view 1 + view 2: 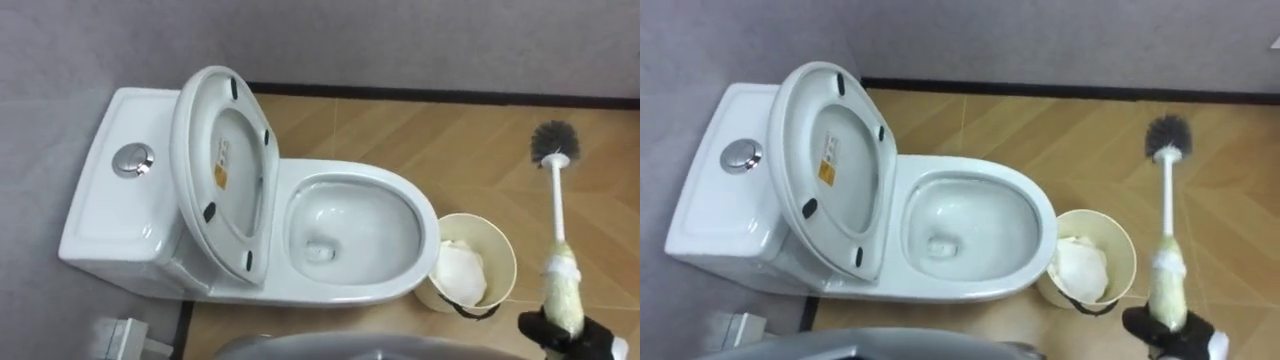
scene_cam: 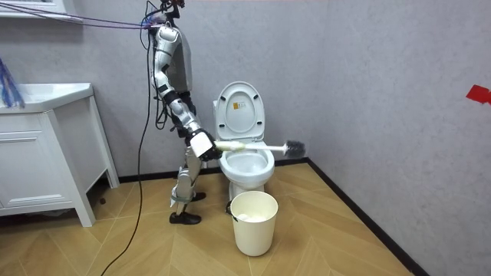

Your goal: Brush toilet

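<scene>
Right hand [image 1: 557, 330], lower right, fingers clamped on the brush [image 1: 556, 200]; swung left carelessly, it could clip the bin [image 1: 495, 245] (toilet bowl [image 1: 350, 220] just beyond).

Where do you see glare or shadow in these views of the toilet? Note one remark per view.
Left eye view: a soft sheen inside the toilet bowl and a bright glint on the chrome flush button. Right eye view: the same glints. Room view: even light, with no hard shadow on the wall.

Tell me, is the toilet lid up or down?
Up. The toilet lid stands raised against the tank, so the bowl is open to see into.
</scene>
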Controlling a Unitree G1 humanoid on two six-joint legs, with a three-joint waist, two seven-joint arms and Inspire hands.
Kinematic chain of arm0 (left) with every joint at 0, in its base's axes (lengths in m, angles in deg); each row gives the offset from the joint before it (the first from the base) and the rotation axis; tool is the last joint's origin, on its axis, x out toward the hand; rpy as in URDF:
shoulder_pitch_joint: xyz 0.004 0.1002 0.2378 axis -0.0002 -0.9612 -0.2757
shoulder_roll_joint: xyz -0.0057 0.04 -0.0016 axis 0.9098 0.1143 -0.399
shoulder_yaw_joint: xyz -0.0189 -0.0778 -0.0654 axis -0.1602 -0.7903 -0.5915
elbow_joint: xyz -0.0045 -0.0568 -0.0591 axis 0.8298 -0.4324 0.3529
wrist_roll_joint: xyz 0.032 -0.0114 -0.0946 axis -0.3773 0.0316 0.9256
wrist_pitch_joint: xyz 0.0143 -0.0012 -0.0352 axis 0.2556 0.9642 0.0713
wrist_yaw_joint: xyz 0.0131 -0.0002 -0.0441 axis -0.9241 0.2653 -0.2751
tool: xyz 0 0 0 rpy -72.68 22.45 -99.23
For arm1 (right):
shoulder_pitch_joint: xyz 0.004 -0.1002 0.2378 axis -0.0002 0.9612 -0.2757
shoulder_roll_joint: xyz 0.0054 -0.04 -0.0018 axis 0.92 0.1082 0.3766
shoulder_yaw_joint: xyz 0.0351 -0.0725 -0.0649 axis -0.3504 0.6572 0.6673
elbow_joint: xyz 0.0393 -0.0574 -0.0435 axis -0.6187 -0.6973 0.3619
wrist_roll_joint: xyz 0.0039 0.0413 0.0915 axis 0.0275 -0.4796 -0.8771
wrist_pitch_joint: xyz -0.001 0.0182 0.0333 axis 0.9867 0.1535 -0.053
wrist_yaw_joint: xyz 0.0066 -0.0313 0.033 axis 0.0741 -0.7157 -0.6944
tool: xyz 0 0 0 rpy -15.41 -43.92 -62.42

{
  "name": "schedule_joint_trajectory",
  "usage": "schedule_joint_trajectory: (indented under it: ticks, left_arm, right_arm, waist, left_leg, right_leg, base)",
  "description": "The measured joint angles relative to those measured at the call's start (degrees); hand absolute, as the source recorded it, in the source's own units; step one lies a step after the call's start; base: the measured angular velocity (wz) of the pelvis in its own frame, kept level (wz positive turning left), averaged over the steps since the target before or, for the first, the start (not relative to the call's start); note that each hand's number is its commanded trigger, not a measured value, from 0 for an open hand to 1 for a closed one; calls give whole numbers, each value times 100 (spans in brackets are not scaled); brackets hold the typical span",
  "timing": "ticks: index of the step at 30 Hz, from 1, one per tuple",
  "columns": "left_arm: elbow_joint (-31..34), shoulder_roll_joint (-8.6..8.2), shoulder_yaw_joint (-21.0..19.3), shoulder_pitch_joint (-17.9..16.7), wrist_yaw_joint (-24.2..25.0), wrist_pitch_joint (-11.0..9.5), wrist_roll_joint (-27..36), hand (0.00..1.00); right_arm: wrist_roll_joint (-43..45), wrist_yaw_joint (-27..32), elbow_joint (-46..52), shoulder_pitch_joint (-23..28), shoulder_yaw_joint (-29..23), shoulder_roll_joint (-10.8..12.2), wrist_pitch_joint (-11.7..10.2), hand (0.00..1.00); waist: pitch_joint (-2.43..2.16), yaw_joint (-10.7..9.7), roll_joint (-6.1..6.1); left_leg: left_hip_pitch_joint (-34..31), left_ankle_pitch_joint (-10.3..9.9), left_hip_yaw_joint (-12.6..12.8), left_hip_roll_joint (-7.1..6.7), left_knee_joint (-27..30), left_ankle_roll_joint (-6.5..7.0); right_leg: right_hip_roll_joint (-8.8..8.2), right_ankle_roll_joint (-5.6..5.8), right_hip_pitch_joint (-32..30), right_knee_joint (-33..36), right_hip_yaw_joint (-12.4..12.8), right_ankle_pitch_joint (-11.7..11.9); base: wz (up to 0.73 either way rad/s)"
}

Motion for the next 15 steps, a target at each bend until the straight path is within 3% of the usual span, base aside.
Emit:
schedule_joint_trajectory:
  ticks: [4, 6, 7, 15]
  left_arm:
    - [-6, -11, 28, 237, 9, 0, -347, 0]
    - [-6, -11, 76, 348, 33, -8, -344, 0]
    - [-9, -11, 77, 392, 93, -7, -338, 0]
    - [-367, -5, 127, 572, 291, 59, -353, 0]
  right_arm:
    - [396, -17, -694, -99, 13, 33, 2, 100]
    - [506, -17, -946, -153, 15, 35, 2, 11]
    - [626, -22, -1126, -212, 14, 34, 6, 0]
    - [1233, -397, -1887, -427, 81, 33, 251, 0]
  waist:
    - [-6, -86, 39]
    - [-5, -98, 56]
    - [6, -99, 73]
    - [23, -178, 76]
  left_leg:
    - [32, 0, 0, 4, -3, 0]
    - [61, 0, 2, 5, -4, 0]
    - [104, 0, 2, 5, -14, 0]
    - [250, 0, 112, 8, -168, 0]
  right_leg:
    - [8, -9, 5, 6, 66, 8]
    - [12, -10, 15, 8, 104, 8]
    - [14, -10, 39, 8, 141, 8]
    - [26, -6, 80, -6, 229, 6]
  base:
    - [-9]
    - [-11]
    - [-14]
    - [-6]
